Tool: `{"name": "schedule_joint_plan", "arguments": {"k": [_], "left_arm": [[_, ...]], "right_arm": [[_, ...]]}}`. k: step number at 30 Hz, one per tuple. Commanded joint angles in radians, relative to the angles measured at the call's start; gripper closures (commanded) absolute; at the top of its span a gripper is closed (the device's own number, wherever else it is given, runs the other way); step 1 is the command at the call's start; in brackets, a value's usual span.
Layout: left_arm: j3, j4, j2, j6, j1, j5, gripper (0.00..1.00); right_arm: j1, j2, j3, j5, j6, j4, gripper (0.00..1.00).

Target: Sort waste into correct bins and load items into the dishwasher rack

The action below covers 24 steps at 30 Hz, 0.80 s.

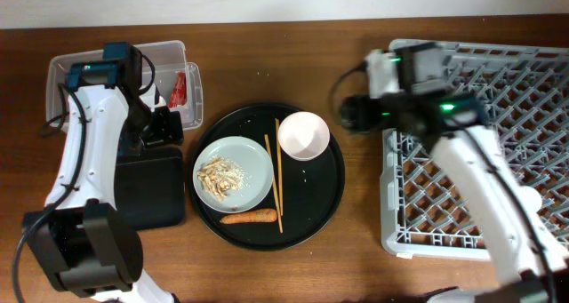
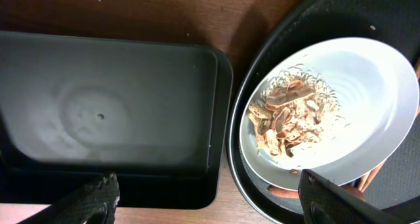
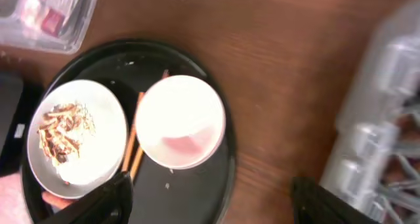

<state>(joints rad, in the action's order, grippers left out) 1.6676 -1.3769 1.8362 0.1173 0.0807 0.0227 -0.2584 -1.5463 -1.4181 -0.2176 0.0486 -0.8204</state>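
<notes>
Brown wood makes up the table [image 1: 267, 276], and at its centre lies a round black tray [image 1: 327, 196]. On the left half of that tray sits a pale grey-green plate [image 1: 253, 156] carrying a heap of beige food scraps [image 1: 220, 176]. A thin orange carrot [image 1: 249, 218] lies on the round tray just near of the plate. A pair of wooden chopsticks [image 1: 277, 174] runs near to far between the plate and a white bowl [image 1: 304, 136], which stands upright at the tray's far right.

At the far left a clear tub [image 1: 173, 52] holds a red wrapper [image 1: 179, 90]. Just near of the tub lies a shallow black tray [image 1: 151, 196], its right edge just beside the round tray. The light-grey rack [image 1: 498, 179] fills the right side of the table, close to the round tray but not touching it. What sits among its pegs, partly hidden by the right arm, is too small to tell.

The left hand [image 2: 210, 204] hovers over the far part of the shallow tray, at the tub's near edge. Its fingers [image 2: 92, 199] are spread wide with nothing between them. The right hand [image 3: 213, 204] hangs above the table between the bowl and the rack, jaws likewise parted and gripping nothing, with the bowl a little left of centre in its camera view.
</notes>
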Motion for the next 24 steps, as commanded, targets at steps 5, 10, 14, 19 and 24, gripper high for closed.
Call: {"name": "schedule_joint_plan", "arguments": {"k": [5, 10, 14, 19, 24], "left_arm": [[0.011, -0.001, -0.026, 0.002, 0.001, 0.015, 0.13], [0.010, -0.001, -0.026, 0.003, 0.001, 0.015, 0.13], [0.011, -0.001, -0.026, 0.003, 0.001, 0.015, 0.13], [0.011, -0.001, -0.026, 0.003, 0.001, 0.015, 0.13], [0.011, -0.001, -0.026, 0.002, 0.001, 0.015, 0.13]], "right_arm": [[-0.121, -0.266, -0.012, 0.207, 0.209, 0.100, 0.32], [-0.121, -0.424, -0.012, 0.175, 0.249, 0.129, 0.57], [-0.121, -0.472, -0.011, 0.143, 0.249, 0.129, 0.73], [-0.117, -0.464, -0.016, 0.144, 0.248, 0.112, 0.96], [-0.032, -0.317, -0.183, 0.236, 0.213, -0.068, 0.96]]}}
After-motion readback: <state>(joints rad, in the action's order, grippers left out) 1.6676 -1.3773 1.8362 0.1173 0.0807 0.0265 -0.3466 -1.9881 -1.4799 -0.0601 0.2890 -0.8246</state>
